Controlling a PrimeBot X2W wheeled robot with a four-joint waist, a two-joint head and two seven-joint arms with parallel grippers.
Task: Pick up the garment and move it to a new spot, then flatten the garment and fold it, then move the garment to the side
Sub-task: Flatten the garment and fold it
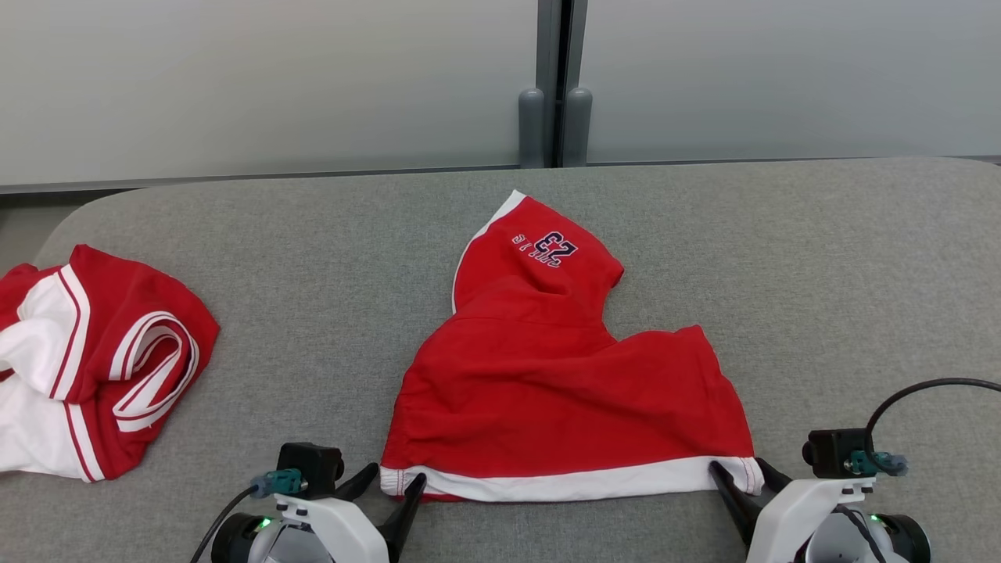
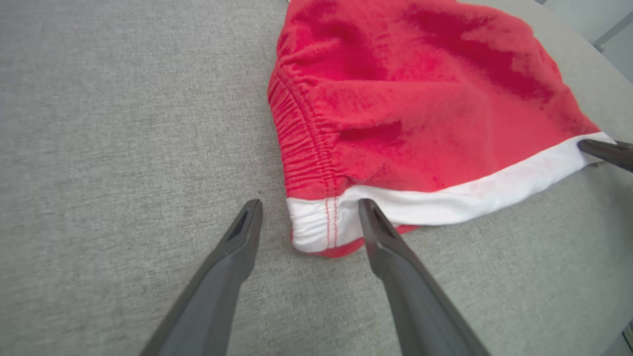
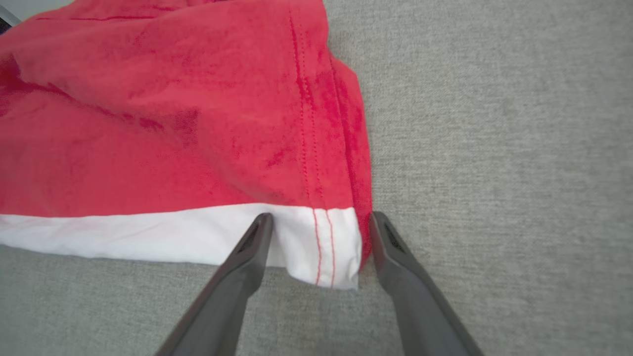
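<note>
- Left pincer (image 1: 391, 481) – spread wide, empty – straddles the white band's corner, ready to pinch.
- Garment (image 1: 563, 383) lies on the table (image 1: 821, 274), stretching ahead between both pincers.
- Right pincer (image 1: 739, 473) gapes empty astride the opposite corner, likely for an even lift.

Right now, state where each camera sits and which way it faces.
Head view: on the head, looking forward and down at the red shorts on the grey table; left gripper and right gripper at the bottom.
Left wrist view: on the left wrist, looking along its two fingers at one corner of the white hem.
Right wrist view: on the right wrist, looking along its fingers at the hem's other corner.
Shared: both wrist views show that hem; the left one also catches a right fingertip.
</note>
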